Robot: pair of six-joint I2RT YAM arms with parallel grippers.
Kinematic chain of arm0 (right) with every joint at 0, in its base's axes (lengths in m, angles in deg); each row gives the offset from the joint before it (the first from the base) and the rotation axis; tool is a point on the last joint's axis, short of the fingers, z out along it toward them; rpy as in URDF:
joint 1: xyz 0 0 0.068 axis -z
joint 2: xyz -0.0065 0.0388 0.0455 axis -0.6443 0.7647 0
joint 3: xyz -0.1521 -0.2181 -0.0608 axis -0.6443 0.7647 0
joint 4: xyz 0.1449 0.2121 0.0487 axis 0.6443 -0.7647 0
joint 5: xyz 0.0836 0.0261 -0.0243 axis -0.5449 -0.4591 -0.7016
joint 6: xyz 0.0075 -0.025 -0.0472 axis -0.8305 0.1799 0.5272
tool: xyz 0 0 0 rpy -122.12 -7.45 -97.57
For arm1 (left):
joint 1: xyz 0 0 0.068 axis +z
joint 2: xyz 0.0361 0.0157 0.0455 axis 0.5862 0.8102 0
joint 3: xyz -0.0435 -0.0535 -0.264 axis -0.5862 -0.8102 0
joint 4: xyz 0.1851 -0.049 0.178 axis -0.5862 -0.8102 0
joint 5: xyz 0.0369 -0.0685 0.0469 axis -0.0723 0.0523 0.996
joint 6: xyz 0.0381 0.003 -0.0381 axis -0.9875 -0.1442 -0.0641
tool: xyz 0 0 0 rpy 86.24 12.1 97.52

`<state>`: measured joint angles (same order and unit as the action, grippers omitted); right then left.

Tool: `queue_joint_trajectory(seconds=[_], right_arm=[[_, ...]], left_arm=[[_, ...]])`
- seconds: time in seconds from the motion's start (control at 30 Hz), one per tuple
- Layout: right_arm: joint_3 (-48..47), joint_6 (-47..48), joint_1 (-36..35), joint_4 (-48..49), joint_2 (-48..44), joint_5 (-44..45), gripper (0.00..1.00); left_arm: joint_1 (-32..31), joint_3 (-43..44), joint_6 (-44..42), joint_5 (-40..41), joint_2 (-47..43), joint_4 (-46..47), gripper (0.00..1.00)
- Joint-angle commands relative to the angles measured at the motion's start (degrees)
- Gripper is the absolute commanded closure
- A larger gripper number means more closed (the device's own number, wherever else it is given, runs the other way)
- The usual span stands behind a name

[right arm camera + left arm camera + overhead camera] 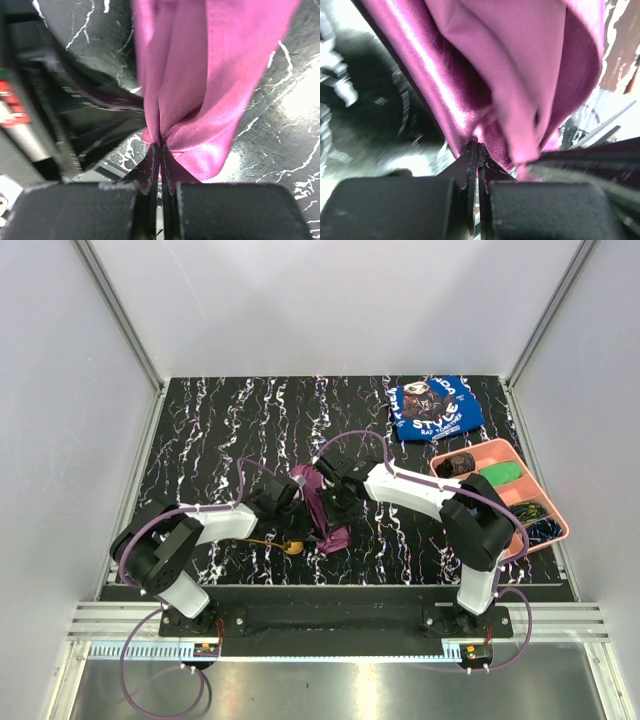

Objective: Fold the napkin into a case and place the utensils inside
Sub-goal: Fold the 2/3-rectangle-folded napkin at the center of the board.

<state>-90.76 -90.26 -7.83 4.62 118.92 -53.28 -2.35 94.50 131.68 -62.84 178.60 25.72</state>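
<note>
Both wrist views show the left jaws and the right jaws clenched on pinched folds of the plum napkin [520, 75], which hangs bunched between the two arms above mid-counter [220, 430], not yet a case. The gold spoon [290, 547] lies on the counter just beside the napkin's near end, on its left. Judged step: making a fold. To do it well, the arms should travel together with the cloth taut between them, lay the edge down square on the layer beneath, and release only once it lies flat, clear of the spoon.
</note>
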Motion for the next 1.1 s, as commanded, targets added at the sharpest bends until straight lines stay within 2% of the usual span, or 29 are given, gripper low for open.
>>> queue_joint_trajectory(seconds=[0.0,0.53,0.63,0.67,0.73,0.77,0.8,0.87,1.0,1.07], right_arm=[[-0.34,-1.59,0.31,2.77,-2.33,-3.49,1.00],[8.27,-2.39,1.71,12.79,4.70,-5.17,1.00],[9.32,-2.13,2.06,14.11,5.67,-5.43,1.00],[9.67,-1.95,2.15,14.46,5.93,-5.52,1.00],[10.20,-2.04,2.24,14.90,6.11,-5.52,1.00],[10.47,-1.86,2.24,15.25,6.28,-5.78,1.00],[10.56,-1.86,2.33,15.43,6.28,-5.87,1.00],[10.91,-1.77,2.41,15.61,6.46,-5.87,1.00],[10.91,-1.86,2.50,16.05,6.55,-6.13,1.00],[10.91,-1.69,2.50,16.05,6.37,-6.22,1.00]], left_arm=[[-0.70,-0.10,0.82,0.22,3.71,4.06,1.00],[-2.37,-3.44,2.32,0.83,0.20,5.05,1.00],[-1.41,-3.36,1.09,0.92,-2.08,3.38,0.94],[-0.53,-3.27,0.31,0.75,-2.87,2.33,0.89],[2.98,-2.74,-0.49,-0.04,-5.59,1.27,0.84],[4.30,-2.31,-1.62,-0.39,-6.65,0.39,0.77],[7.10,-1.78,-2.24,-0.83,-8.31,-1.18,0.73],[9.84,0.94,-3.56,-1.53,-9.11,-3.30,0.71],[13.63,10.05,-4.09,-1.36,-5.00,-6.38,0.60],[13.72,13.77,-3.66,-1.36,-1.75,-9.00,0.60]])
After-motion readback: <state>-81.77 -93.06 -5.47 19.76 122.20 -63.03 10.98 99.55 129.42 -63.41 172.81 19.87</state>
